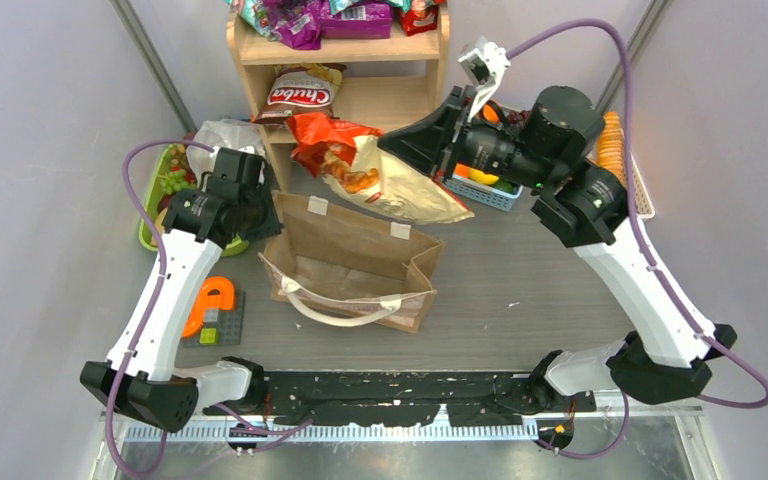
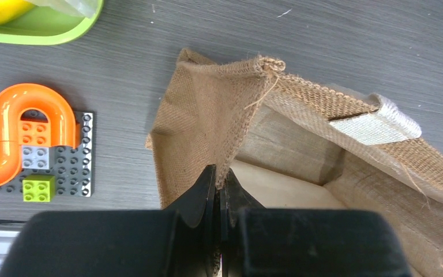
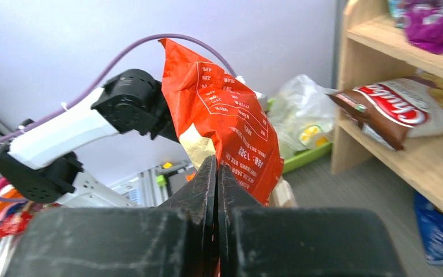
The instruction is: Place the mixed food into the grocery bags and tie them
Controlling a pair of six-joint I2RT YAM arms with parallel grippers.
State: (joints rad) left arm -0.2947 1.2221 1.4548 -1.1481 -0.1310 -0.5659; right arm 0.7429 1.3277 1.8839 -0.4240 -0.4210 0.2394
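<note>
The tan burlap tote (image 1: 355, 255) stands open mid-table, its white loop handle (image 1: 345, 305) hanging at the front. My left gripper (image 1: 260, 215) is shut on the tote's left rim (image 2: 231, 115); the bag's inside (image 2: 277, 184) shows. My right gripper (image 1: 400, 140) is shut on the edge of a red-orange snack packet (image 1: 375, 165), holding it in the air above the tote's back edge; it also shows in the right wrist view (image 3: 225, 121). A brown-white packet (image 1: 298, 92) lies on the shelf. Purple packets (image 1: 345, 18) sit on top. The clear plastic bag (image 1: 222, 135) lies on the green basket.
A wooden shelf (image 1: 340, 60) stands at the back. A green basket (image 1: 160, 185) with fruit is at the far left, a blue basket (image 1: 485, 190) with fruit behind the right arm. An orange toy on a grey brick plate (image 1: 210, 305) lies front left.
</note>
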